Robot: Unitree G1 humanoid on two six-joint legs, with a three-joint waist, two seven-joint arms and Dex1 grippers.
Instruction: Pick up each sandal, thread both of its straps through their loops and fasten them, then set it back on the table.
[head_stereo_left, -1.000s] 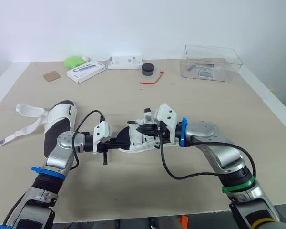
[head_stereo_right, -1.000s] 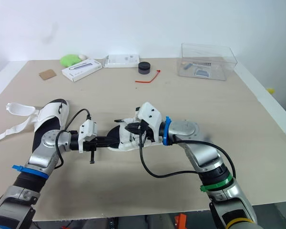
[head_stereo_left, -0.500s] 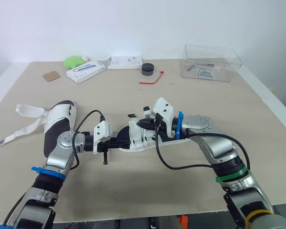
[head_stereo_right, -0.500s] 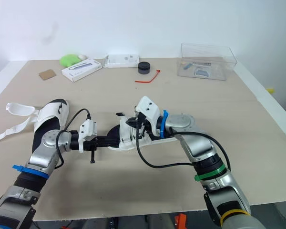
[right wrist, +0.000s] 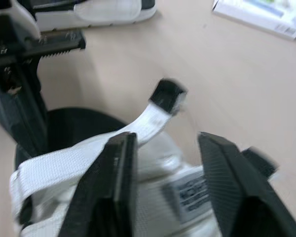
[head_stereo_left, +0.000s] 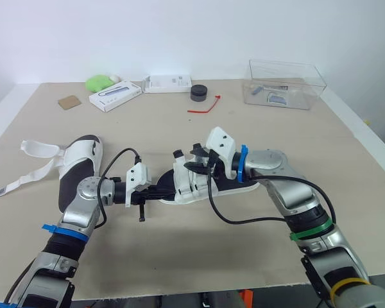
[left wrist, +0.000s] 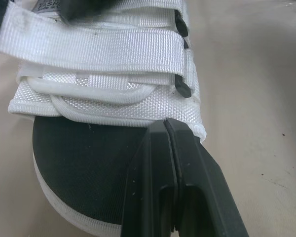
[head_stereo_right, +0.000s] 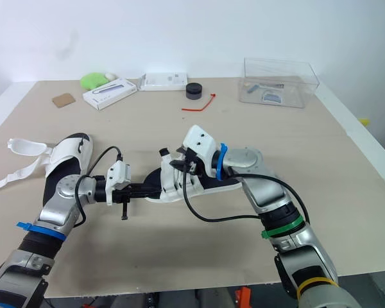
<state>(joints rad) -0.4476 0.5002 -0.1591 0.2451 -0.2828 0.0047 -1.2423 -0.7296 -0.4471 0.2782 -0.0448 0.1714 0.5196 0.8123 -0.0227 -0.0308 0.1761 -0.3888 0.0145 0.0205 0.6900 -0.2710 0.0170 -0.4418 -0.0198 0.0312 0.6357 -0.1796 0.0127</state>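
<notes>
A beige worktop ran back to a plain white wall. At the left lay a sandal with its straps loose. At the centre a second sandal rested on the worktop. The left gripper had its fingers pressed together over the footbed, and the right gripper was spread apart around a raised strap. At the far right, a clear box held small grey items.

Head eyes overlook table; wrists (close) share sandal.
</notes>
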